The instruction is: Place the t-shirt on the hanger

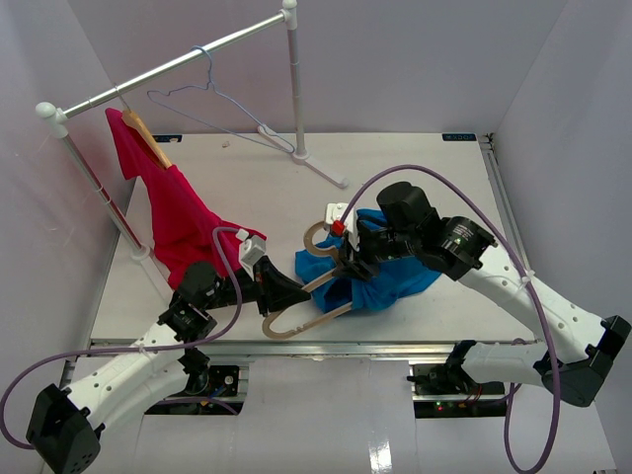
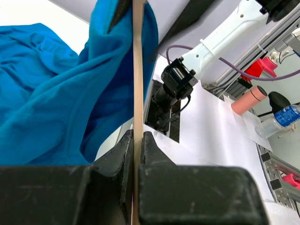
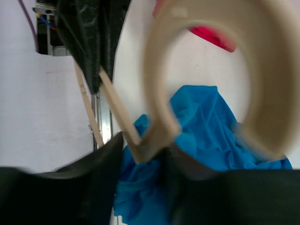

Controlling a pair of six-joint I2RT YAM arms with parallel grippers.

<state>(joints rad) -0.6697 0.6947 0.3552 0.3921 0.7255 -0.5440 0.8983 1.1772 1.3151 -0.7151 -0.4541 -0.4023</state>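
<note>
Left fingers (image 1: 296, 293), nearest: pressed tight on one arm of the light tan wooden hanger (image 1: 314, 319), near the front edge of the white table (image 1: 444, 178). Right fingers (image 1: 348, 267): either side of that hanger's neck, just under the hook; not yet clamped. Bright blue crumpled cloth t-shirt (image 1: 395, 281): heaped on the table right of centre, lapping over the hanger's right end. Magenta-red shirt (image 1: 173, 212): far left, hung from a silver rail (image 1: 178, 64) that also carries a thin pale-blue wire hanger (image 1: 212, 99).

Two shirts are counted: one bright blue cloth t-shirt (image 1: 395, 275), one magenta-red cloth shirt (image 1: 173, 212). Three hangers are counted: one tan wooden hanger (image 1: 314, 318) off the silver metal rail (image 1: 178, 67); a second wooden hanger (image 1: 148, 140) and one pale-blue wire hanger (image 1: 209, 87) on it.
</note>
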